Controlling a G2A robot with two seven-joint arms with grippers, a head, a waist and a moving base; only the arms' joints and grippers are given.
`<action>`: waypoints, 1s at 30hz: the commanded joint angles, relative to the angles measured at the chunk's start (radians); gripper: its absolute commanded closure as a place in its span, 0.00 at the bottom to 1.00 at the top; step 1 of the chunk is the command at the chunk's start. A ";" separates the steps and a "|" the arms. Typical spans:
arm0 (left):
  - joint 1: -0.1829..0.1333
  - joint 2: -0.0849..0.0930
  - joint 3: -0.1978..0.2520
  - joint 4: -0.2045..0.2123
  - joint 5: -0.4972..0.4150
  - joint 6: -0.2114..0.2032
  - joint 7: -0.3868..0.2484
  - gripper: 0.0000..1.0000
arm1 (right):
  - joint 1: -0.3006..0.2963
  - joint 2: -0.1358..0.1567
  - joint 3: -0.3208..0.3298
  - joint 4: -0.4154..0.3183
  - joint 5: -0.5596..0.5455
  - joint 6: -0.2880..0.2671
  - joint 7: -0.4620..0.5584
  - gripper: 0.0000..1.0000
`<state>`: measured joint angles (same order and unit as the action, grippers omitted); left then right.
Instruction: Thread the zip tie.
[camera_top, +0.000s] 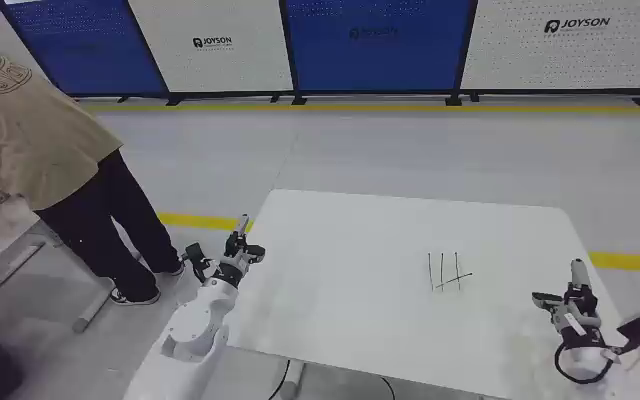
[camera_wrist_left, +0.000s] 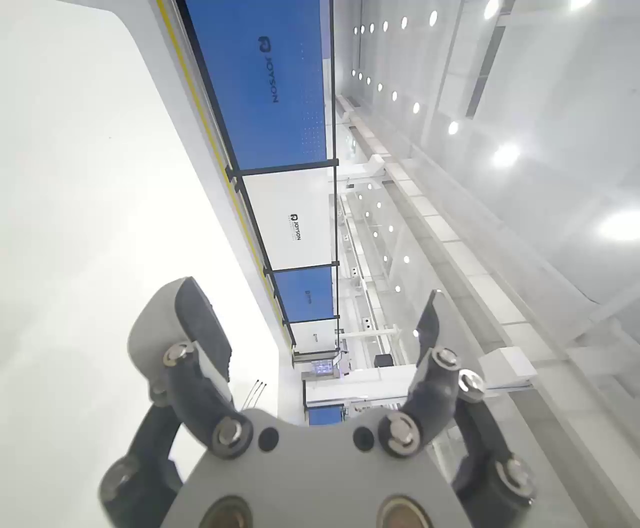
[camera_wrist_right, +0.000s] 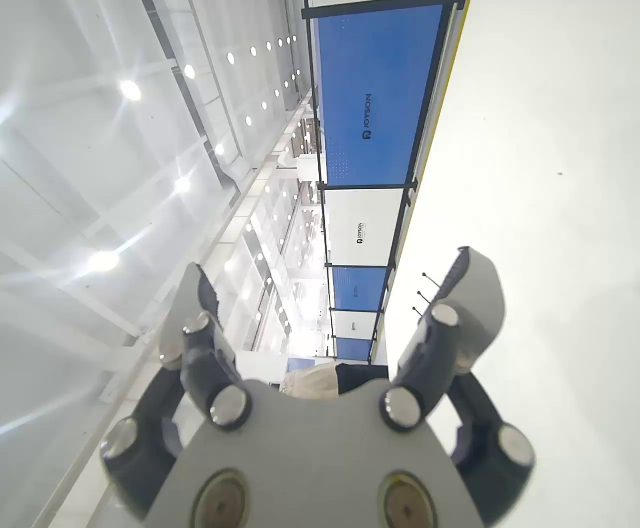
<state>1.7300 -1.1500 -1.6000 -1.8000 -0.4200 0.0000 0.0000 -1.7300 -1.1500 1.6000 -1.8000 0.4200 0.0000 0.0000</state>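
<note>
Top view: near mid-table, a touch toward 2 o'clock of centre, a loose cluster of thin black zip ties (camera_top: 446, 272) lying flat on the white table (camera_top: 340, 270), at least 3 roughly parallel, with 1 more apparently laid across them; too fine to tell heads from tails. None looped, so threading judged not yet begun. At the 9 o'clock edge of the table, left gripper (camera_top: 241, 238), well apart from the zip ties; at the edge near 4 o'clock, right gripper (camera_top: 574, 288), nearer but also apart. Both parked wide of the work, probably to leave the cluster unobstructed from overhead and to give each arm a free approach from its own side. Left wrist view: left gripper (camera_wrist_left: 315, 325) with jaws spread wide, nothing between the pads, zip ties (camera_wrist_left: 252, 392) far off across the tabletop. Right wrist view: right gripper (camera_wrist_right: 332, 285) likewise released and empty, 3 small heads of the zip ties (camera_wrist_right: 419, 293) peeking past 1 finger. Open jaws sensible here, ready to pinch a thin strap. Likely need: 1 gripper on the head end, the other on the tail, for feeding tip through slot. Risk: flat, overlapping straps, hard to lift singly.
</note>
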 joint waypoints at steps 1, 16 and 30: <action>0.000 0.000 0.000 0.000 0.000 0.000 0.000 0.22 | 0.000 0.000 0.000 0.000 0.000 0.000 0.000 0.22; 0.000 0.000 0.000 0.000 0.000 0.000 0.000 0.22 | 0.000 0.000 0.000 0.000 0.000 0.000 0.000 0.00; 0.000 0.000 0.000 0.000 0.000 0.000 0.000 0.00 | 0.056 0.019 0.051 0.009 -0.027 0.070 0.273 0.00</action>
<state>1.7300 -1.1500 -1.6000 -1.8000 -0.4200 0.0000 0.0000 -1.6840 -1.1357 1.6323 -1.7910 0.3894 0.0565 0.1769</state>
